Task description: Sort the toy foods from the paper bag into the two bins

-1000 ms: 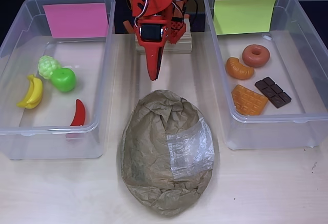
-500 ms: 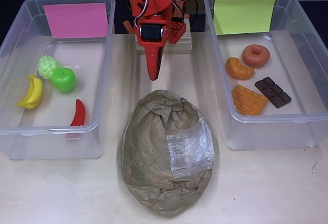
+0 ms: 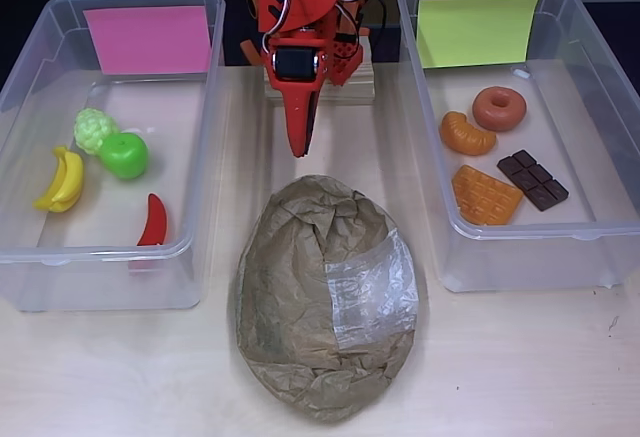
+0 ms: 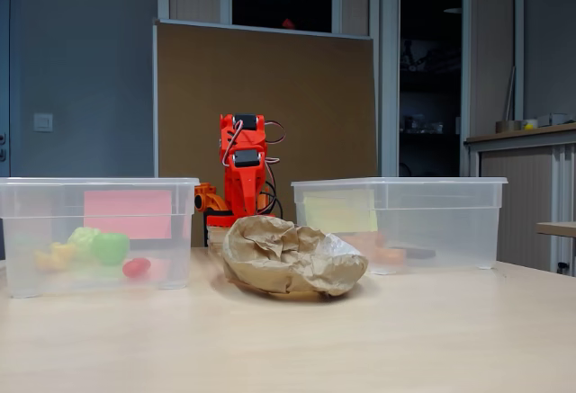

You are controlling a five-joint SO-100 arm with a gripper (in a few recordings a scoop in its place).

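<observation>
Overhead view: light wooden desk (image 3: 520,367) carrying two clear plastic tubs, one crumpled bag and one orange arm. Left tub, with pink label (image 3: 148,39) on its far wall (image 3: 30,257): green grapes (image 3: 93,128) touching green apple (image 3: 124,155); yellow banana (image 3: 63,179) near the left wall; red chili (image 3: 152,222) toward the near wall, apart from the rest. Right tub, with yellow-green label (image 3: 476,29) on its far wall (image 3: 610,87): brown donut (image 3: 499,108); orange croissant (image 3: 465,134) just beside it; orange waffle (image 3: 486,194) touching dark chocolate bar (image 3: 532,179). Brown paper bag (image 3: 300,297), oval, with a clear shiny patch on its right side, lies on the desk between the tubs, nearer the front edge. Orange arm (image 3: 300,17) folded at the back centre on a pale base block; pincer (image 3: 300,147) points toward the bag, tip just short of it, fingers closed together into one narrow point, nothing held. Fixed view, from desk level: paper bag (image 4: 290,255) in front of the upright arm (image 4: 243,173); pink-labelled tub (image 4: 18,231) on the left with blurred fruit shapes inside; other tub (image 4: 450,222) on the right.
</observation>
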